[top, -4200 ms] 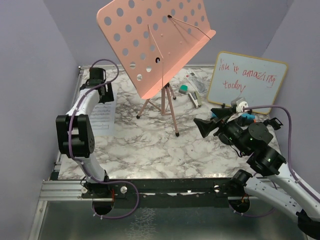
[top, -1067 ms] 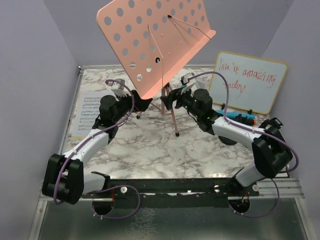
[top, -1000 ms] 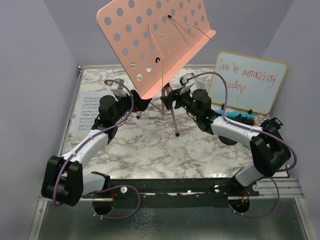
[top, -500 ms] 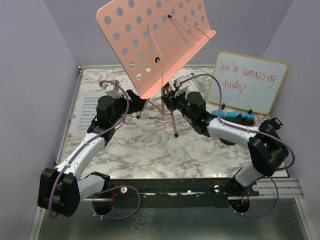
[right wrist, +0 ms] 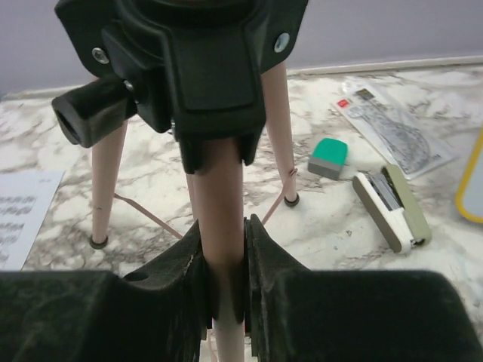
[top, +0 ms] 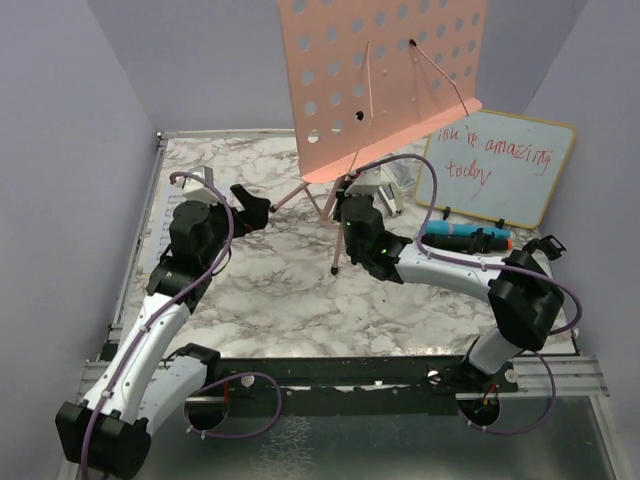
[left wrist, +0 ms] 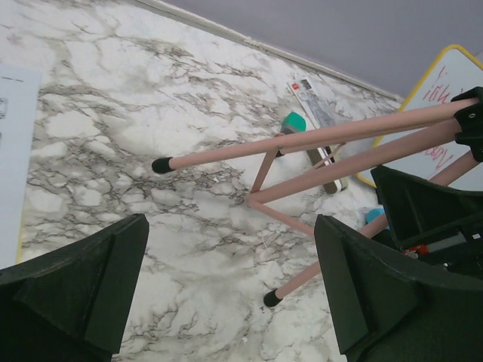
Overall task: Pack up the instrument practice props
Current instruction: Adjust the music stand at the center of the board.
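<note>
The pink perforated music rack [top: 385, 70] stands at the back on thin tripod legs [left wrist: 302, 139]. My right gripper [top: 346, 214] is shut on a pink tube of the rack just under its black hub [right wrist: 196, 68], and the tube [right wrist: 223, 188] fills the gap between the fingers. My left gripper [top: 255, 212] is open to the left of the legs, with only marble and one black foot [left wrist: 272, 299] between its fingers [left wrist: 75, 290]. A sheet-music page [right wrist: 19, 215] lies at the table's left edge. A blue microphone [top: 465, 240] lies behind the right arm.
The wood-framed whiteboard [top: 495, 170] with red writing leans at the back right. A small stapler [right wrist: 391, 207], a green eraser [right wrist: 329, 157] and a flat clear packet [right wrist: 392, 121] lie behind the tripod. Purple walls enclose the table.
The right gripper has shut on the rack's tube. The rack's panel has swung right and more upright. The left arm has drawn back to the left, still open.
</note>
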`<state>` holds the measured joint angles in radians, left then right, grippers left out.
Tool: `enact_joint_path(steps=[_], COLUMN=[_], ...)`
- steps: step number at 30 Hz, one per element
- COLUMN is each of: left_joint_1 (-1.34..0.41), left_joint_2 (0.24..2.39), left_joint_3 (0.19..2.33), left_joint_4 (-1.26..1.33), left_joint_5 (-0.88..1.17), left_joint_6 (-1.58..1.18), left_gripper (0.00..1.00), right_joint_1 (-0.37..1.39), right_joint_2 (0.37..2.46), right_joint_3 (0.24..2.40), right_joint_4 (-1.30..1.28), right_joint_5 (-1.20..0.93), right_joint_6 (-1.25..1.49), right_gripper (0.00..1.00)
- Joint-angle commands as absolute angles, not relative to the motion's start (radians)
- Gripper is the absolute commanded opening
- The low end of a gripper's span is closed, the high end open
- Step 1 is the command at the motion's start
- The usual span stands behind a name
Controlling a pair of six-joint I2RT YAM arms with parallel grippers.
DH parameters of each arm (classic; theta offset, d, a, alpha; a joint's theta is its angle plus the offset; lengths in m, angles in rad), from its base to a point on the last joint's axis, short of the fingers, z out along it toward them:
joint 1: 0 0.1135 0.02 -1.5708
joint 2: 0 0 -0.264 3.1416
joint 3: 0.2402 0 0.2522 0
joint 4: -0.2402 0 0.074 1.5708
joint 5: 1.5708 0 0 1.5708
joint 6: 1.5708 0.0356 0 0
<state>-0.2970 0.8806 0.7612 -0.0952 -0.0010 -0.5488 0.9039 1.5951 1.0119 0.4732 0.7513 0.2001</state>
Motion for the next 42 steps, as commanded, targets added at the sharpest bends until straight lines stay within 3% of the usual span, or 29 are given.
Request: enact_joint_path(steps=[1,5,9,13,23,36,42], left_joint_1=[-0.301,-0.301,-0.301,-0.301,-0.301,-0.299,-0.289], left_joint_2=[0.777,0.732,0.783,0.876,0.915,0.901,0.897], left_joint_3=[0.787,0.745,0.656,0.627,0.593,0.653,0.718], left_joint_4=[-0.219,-0.194,-0.013,0.104,0.188,0.084,0.003], left_joint_5=[-0.122,-0.128,0.019,0.107,0.104,0.116,0.117], left_joint_6=[-0.497,-0.507,-0.562,-0.593,-0.595,-0.564,-0.514], left_gripper=[0.99,0.99,0.99,0.99,0.99,0.99,0.99], right_joint_1=[0.959,0.978,0.989,0.989,0.989,0.957,0.797], right_joint_2=[1.672,1.758,1.818,1.813,1.822,1.610,1.447], right_joint_3=[1.119,1.239,1.319,1.328,1.343,1.177,1.034], right_joint_4=[0.379,0.277,0.199,0.155,0.074,0.190,0.286], right_joint_5=[1.046,1.015,0.959,0.966,0.893,0.437,0.061], right_joint_6=[0.228,0.166,0.120,0.148,0.254,0.142,0.156], right_gripper=[0.00,0.00,0.00,0.00,0.01,0.69,0.79])
